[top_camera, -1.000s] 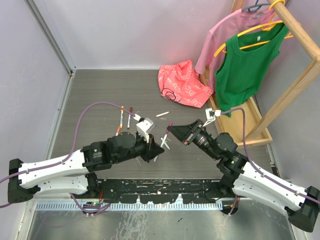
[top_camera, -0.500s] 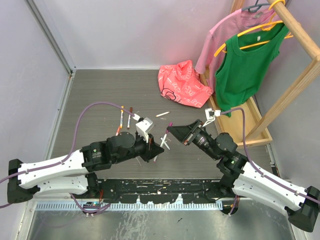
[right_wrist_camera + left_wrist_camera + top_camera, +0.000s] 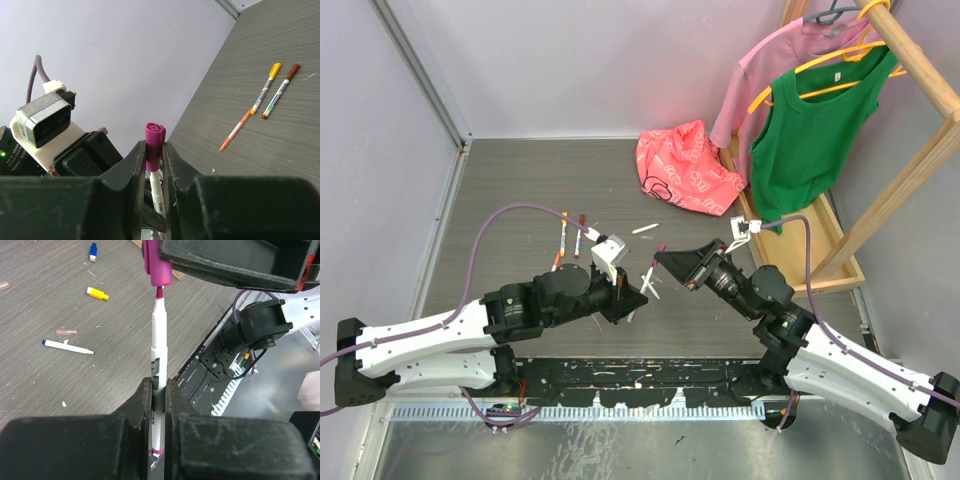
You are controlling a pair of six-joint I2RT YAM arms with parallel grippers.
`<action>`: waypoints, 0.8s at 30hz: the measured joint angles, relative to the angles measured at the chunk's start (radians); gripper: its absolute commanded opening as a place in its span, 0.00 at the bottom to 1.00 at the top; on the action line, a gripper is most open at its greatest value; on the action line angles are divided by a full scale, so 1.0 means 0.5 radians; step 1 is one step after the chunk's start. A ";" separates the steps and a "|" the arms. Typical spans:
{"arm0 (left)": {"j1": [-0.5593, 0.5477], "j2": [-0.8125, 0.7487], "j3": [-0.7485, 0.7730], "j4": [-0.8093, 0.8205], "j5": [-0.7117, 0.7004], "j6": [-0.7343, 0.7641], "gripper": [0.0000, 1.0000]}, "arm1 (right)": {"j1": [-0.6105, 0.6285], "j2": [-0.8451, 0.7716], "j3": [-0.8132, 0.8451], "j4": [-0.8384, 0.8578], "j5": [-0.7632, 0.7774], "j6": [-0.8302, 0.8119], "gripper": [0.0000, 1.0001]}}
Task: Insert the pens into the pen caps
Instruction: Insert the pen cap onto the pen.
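Note:
My left gripper (image 3: 158, 385) is shut on a white pen (image 3: 158, 340) with a purple end band, and holds it pointing away from the camera. The pen's dark red tip sits right at the mouth of a magenta pen cap (image 3: 160, 270). My right gripper (image 3: 154, 150) is shut on that pen cap (image 3: 154, 140), and the pen (image 3: 156, 187) shows just below it. In the top view the two grippers meet above the table's middle, left gripper (image 3: 638, 290) and right gripper (image 3: 662, 258).
A blue cap (image 3: 93, 251), a yellow cap (image 3: 97, 293), a clear cap (image 3: 66, 332) and a blue-tipped white pen (image 3: 67, 346) lie on the table. Yellow-capped (image 3: 266, 87), brown-capped (image 3: 281, 90) and orange (image 3: 236, 130) pens lie further left. A red bag (image 3: 685, 168) and a clothes rack (image 3: 820, 120) stand at the back right.

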 measured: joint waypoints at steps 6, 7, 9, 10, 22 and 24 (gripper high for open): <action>0.000 0.000 0.000 0.000 -0.001 0.000 0.00 | 0.000 0.040 0.000 0.000 -0.040 0.001 0.00; 0.000 0.000 0.000 0.000 -0.001 0.000 0.00 | 0.000 0.040 -0.001 0.001 -0.047 0.001 0.00; 0.000 0.000 0.000 0.000 -0.001 0.000 0.00 | 0.000 0.040 -0.001 0.002 -0.064 0.001 0.00; 0.000 0.000 0.000 0.000 -0.001 0.000 0.00 | 0.000 0.040 -0.001 0.002 -0.075 0.001 0.00; 0.000 -0.005 0.000 0.000 -0.031 -0.002 0.00 | 0.000 0.037 -0.024 -0.004 -0.166 -0.015 0.00; -0.001 -0.005 0.000 0.000 -0.031 -0.002 0.00 | 0.000 0.033 -0.026 -0.013 -0.171 -0.025 0.00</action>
